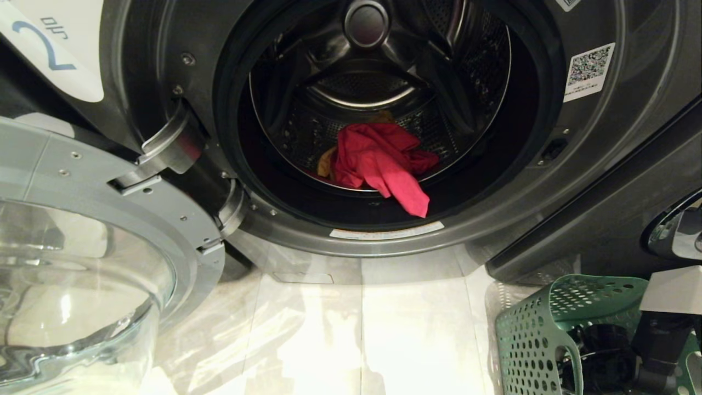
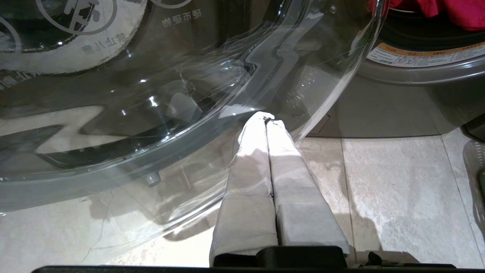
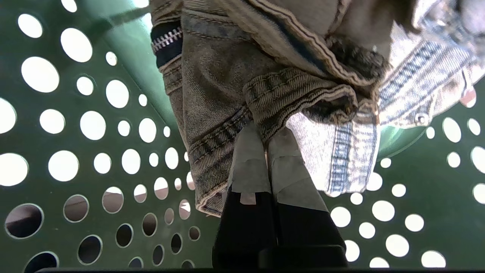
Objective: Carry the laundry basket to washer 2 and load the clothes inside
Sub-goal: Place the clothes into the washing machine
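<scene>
Washer 2 (image 1: 603, 164) stands in front of me with its door swung open to the left and the blue "2" label (image 1: 44, 49) at the upper left. A pink-red garment (image 1: 378, 159) lies in the drum and hangs over its lip, with a bit of yellow cloth (image 1: 327, 163) beside it. The green laundry basket (image 1: 537, 329) sits on the floor at the lower right, and my right arm (image 1: 666, 329) reaches into it. Inside the basket (image 3: 49, 151), my right gripper (image 3: 265, 132) is shut on a fold of a grey-green denim garment (image 3: 216, 94). My left gripper (image 2: 268, 118) is shut and empty, low beside the door glass (image 2: 151, 113).
The open door (image 1: 82, 263), with its bulging glass bowl, fills the lower left and juts out over the floor. Pale floor tiles (image 1: 384, 329) lie between the door and the basket. Part of another machine's chrome door rim (image 1: 674, 230) shows at the right edge.
</scene>
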Available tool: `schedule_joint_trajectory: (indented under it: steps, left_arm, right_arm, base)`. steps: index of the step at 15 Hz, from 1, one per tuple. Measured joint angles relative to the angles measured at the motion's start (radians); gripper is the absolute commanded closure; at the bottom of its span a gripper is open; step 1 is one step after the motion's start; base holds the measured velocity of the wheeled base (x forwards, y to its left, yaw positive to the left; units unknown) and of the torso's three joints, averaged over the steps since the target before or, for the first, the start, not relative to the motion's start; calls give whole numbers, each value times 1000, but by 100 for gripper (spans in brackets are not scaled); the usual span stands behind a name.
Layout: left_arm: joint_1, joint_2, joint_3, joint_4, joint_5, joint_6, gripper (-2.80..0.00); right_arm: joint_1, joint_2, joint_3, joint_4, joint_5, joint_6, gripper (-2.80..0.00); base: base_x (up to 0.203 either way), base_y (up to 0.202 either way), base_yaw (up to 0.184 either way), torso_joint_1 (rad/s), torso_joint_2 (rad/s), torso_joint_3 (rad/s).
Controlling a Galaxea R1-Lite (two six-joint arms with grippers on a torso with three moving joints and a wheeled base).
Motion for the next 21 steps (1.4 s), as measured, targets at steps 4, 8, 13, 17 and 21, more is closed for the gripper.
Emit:
schedule_joint_trajectory:
  steps: [4, 8, 13, 17, 21]
  left_arm:
    - [0, 0, 0, 0, 0, 0, 0]
    - [0, 0, 0, 0, 0, 0, 0]
    - [0, 0, 0, 0, 0, 0, 0]
    - [0, 0, 0, 0, 0, 0, 0]
    - [0, 0, 0, 0, 0, 0, 0]
  right_arm:
    - [-2, -18, 4, 40, -16, 36, 0]
    - [-6, -56, 15, 64, -16, 49, 0]
    - [-11, -125, 54, 83, -14, 76, 0]
    - [-17, -267, 127, 141, -10, 85, 0]
    - [-20, -487, 292, 159, -11, 87, 0]
  base:
    - [0, 0, 0, 0, 0, 0]
    - [0, 0, 0, 0, 0, 0]
    - [0, 0, 0, 0, 0, 0]
    - [0, 0, 0, 0, 0, 0]
    - [0, 0, 0, 0, 0, 0]
